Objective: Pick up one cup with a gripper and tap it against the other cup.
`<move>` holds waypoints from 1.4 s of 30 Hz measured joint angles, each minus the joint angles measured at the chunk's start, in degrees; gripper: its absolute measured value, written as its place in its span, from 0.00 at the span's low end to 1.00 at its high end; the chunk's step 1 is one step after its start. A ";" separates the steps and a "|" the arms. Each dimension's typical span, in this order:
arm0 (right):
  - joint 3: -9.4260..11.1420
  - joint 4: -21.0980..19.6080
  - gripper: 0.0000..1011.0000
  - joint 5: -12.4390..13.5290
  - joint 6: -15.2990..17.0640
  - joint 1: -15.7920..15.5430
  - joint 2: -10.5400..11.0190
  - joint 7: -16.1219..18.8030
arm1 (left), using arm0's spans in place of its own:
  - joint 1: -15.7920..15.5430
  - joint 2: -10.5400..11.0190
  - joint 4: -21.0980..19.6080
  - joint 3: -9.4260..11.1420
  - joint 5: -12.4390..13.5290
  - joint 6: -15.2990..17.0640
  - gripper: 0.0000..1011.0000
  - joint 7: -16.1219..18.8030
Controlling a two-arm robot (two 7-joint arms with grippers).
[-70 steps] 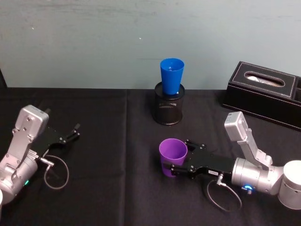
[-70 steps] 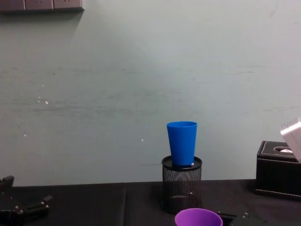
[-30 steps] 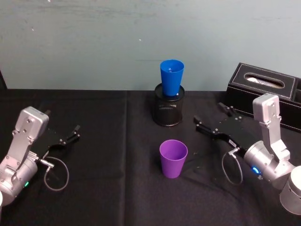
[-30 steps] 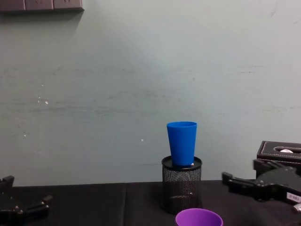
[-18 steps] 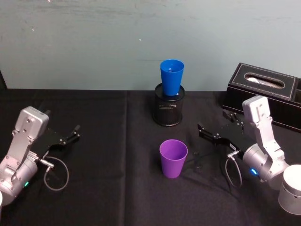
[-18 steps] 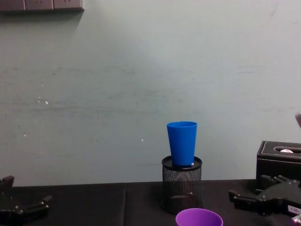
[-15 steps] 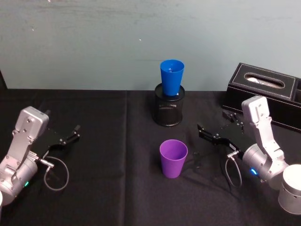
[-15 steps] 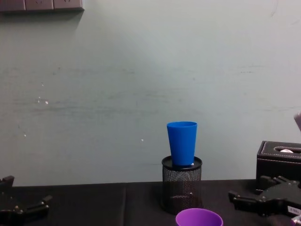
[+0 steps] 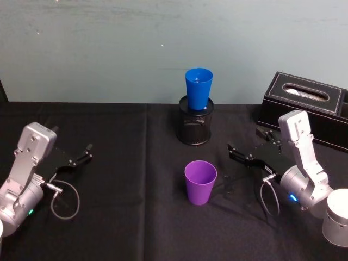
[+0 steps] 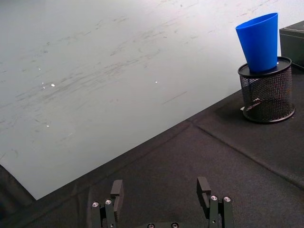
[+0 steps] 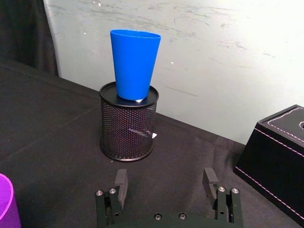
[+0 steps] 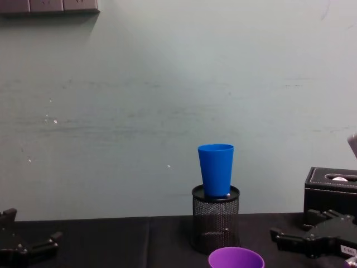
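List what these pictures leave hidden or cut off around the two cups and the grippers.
- Purple cup: chest view's bottom edge cuts off its body.
- Blue cup: its base hides part of the mesh pen holder's top.
- Tissue box: chest view's right edge cuts it off.
- Left gripper: the left wrist view's bottom edge hides its base.

Purple cup (image 9: pixel 200 182): plain tapered tumbler, upright, mouth up, standing free on the black bench in front of the black mesh holder (image 9: pixel 195 126). Blue cup (image 9: pixel 198 88): same shape, upright, base seated on that holder's top.
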 joint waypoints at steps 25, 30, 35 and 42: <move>-0.07 -0.07 0.99 -0.04 -0.04 -0.03 0.03 -0.32 | 0.00 0.00 0.00 0.00 0.00 0.00 1.00 0.00; -0.07 -0.07 0.99 -0.04 -0.05 -0.03 0.03 -0.36 | 0.00 0.00 0.00 0.00 0.00 0.00 1.00 0.00; -0.07 -0.07 0.99 -0.04 -0.05 -0.03 0.02 -0.37 | 0.00 0.00 0.00 0.00 0.00 0.00 1.00 0.00; -0.07 -0.07 0.99 -0.04 -0.05 -0.03 0.02 -0.37 | 0.00 0.00 0.00 0.00 0.00 0.00 1.00 0.00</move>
